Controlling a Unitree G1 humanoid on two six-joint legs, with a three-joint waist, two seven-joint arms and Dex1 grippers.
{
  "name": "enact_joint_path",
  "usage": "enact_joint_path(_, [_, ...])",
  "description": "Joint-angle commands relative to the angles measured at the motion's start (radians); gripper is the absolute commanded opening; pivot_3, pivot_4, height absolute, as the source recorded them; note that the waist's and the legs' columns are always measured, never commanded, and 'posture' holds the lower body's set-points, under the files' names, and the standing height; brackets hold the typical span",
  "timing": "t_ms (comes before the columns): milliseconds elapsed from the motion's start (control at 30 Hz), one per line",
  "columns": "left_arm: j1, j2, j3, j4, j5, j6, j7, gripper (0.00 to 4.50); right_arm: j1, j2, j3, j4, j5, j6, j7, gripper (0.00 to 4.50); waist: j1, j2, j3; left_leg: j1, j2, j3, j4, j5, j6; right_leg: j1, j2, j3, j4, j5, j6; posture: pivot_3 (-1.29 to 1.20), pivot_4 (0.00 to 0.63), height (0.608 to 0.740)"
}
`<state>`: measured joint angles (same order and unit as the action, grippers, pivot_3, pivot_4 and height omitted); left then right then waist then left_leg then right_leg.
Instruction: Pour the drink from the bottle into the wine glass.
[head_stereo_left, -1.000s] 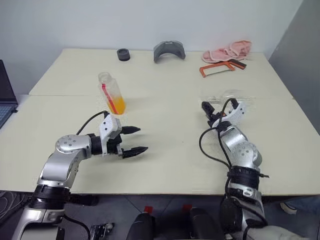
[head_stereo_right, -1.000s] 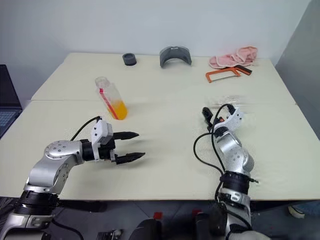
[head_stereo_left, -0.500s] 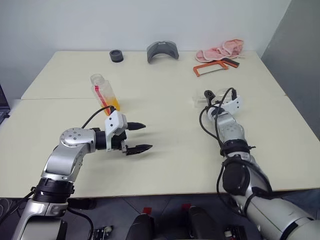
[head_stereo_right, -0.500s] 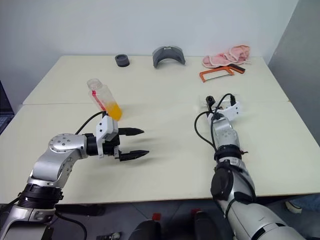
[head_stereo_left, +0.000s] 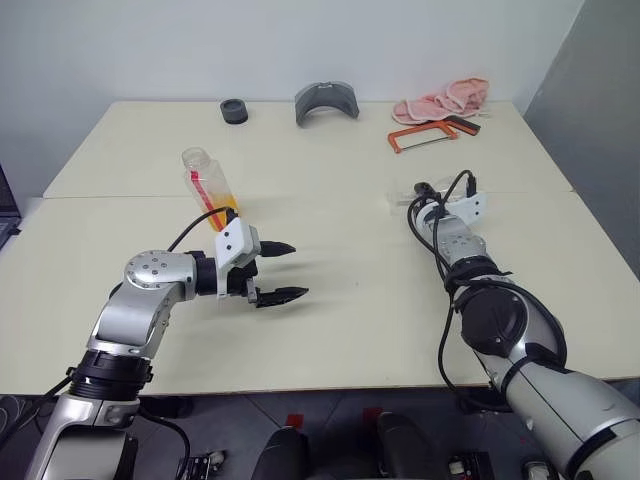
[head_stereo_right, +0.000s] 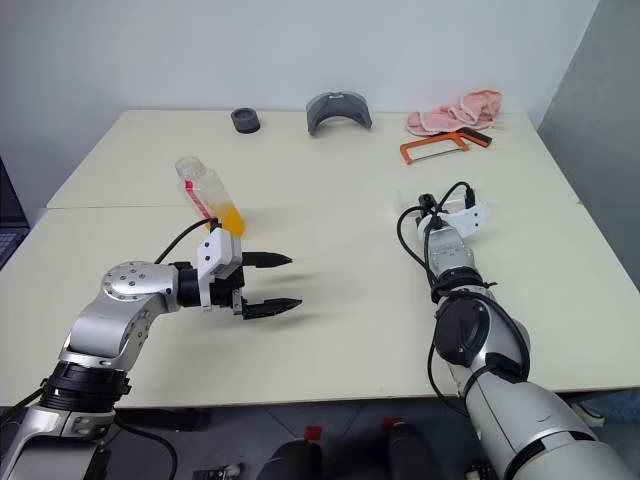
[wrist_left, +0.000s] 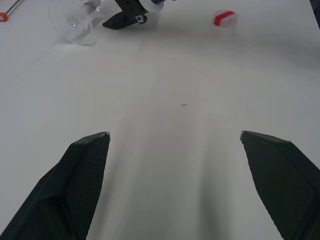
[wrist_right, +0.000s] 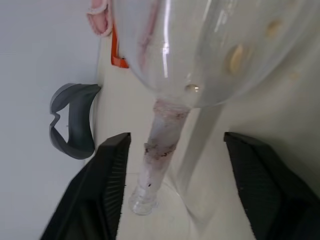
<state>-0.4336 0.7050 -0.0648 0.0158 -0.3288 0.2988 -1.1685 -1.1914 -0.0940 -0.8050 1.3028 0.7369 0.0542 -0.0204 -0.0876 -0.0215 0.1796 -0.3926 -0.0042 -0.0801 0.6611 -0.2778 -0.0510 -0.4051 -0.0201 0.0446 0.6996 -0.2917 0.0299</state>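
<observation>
The bottle (head_stereo_left: 207, 186) is seen standing on the left half of the table (head_stereo_left: 330, 330), leaning a little, with its neck open and the orange drink (head_stereo_left: 224, 212) gathered in its lower part. Just nearer than it, the left gripper (head_stereo_left: 283, 270) is held above the table with its two black fingers spread wide and nothing between them, pointing to the right.

On the right half of the table, the wine glass (wrist_right: 210, 50) is seen at the tip of the right gripper (wrist_right: 172, 145). In the right wrist view its stem (wrist_right: 160, 145) lies in the gap between the two fingers (wrist_right: 112, 190), apart from both, so the fingers are partly spread and no grip is made out. A red-and-white cap (wrist_left: 223, 18) lies on the table near the right gripper.

Along the far edge are found a small black round thing (head_stereo_left: 233, 111), a grey curved piece (head_stereo_left: 326, 101), an orange hacksaw (head_stereo_left: 430, 134) and a pink cloth (head_stereo_left: 442, 100).
</observation>
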Motion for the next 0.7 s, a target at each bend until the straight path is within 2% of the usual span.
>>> enact_joint_path(33, [-0.012,0.004,-0.005,-0.021,0.006,-0.005,-0.003,4.5,-0.031,0.002,-0.024,0.012,0.023,0.001,-0.001,1.76,0.0,0.0,0.0,0.0,0.0,0.0,0.0,0.0,0.0,0.0,0.0,0.0,0.0,0.0,0.0,0.0,0.15,0.74])
enact_joint_path(167, [-0.007,0.007,-0.005,-0.021,0.006,-0.006,0.003,4.5,-0.032,0.001,-0.031,0.014,0.023,0.002,0.003,0.34,0.0,0.0,0.0,0.0,0.0,0.0,0.0,0.0,0.0,0.0,0.0,0.0,0.0,0.0,0.0,0.0,0.15,0.74])
enact_joint_path(200, [-0.005,0.006,-0.004,-0.018,0.008,-0.009,0.004,4.5,-0.031,-0.001,-0.03,0.013,0.02,0.004,0.004,0.11,0.0,0.0,0.0,0.0,0.0,0.0,0.0,0.0,0.0,0.0,0.0,0.0,0.0,0.0,0.0,0.0,0.15,0.74])
enact_joint_path(500, [0.021,-0.007,-0.003,-0.005,0.02,-0.038,0.008,4.5,0.007,-0.014,-0.012,-0.005,0.005,0.031,0.025,0.11,0.001,0.0,0.0,0.0,0.0,0.0,0.0,0.0,0.0,0.0,0.0,0.0,-0.001,0.0,0.0,0.0,0.15,0.74])
enact_joint_path(700, [0.017,-0.019,0.01,0.016,0.015,-0.049,0.02,4.5,0.021,-0.004,0.085,-0.097,-0.044,0.122,0.132,0.11,0.001,0.0,0.0,0.0,0.0,0.0,0.0,0.0,0.0,0.0,0.0,0.0,-0.001,0.0,0.0,0.0,0.15,0.74])
